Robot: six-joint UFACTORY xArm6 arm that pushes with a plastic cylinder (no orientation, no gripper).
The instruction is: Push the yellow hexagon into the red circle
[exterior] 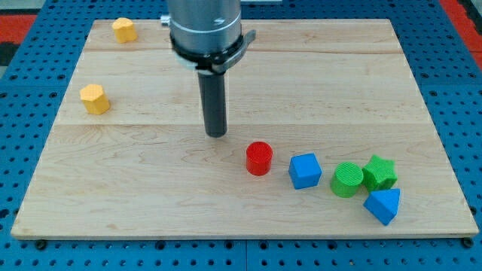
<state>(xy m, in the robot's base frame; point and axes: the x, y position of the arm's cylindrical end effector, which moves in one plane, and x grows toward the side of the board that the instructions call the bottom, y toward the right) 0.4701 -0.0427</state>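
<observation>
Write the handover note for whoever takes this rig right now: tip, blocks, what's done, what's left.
My tip rests on the board mid-view, just up and to the view's left of the red circle, touching no block.
Two yellow blocks sit far off at the view's left: one near the top-left corner, one lower at the left edge. Which is the hexagon is hard to tell.
To the view's right of the red circle: blue cube, green cylinder, green star, blue triangle.
Done: nothing visible; yellow and red are far apart.
Left: get behind the yellow hexagon and push it rightward into the red circle.
</observation>
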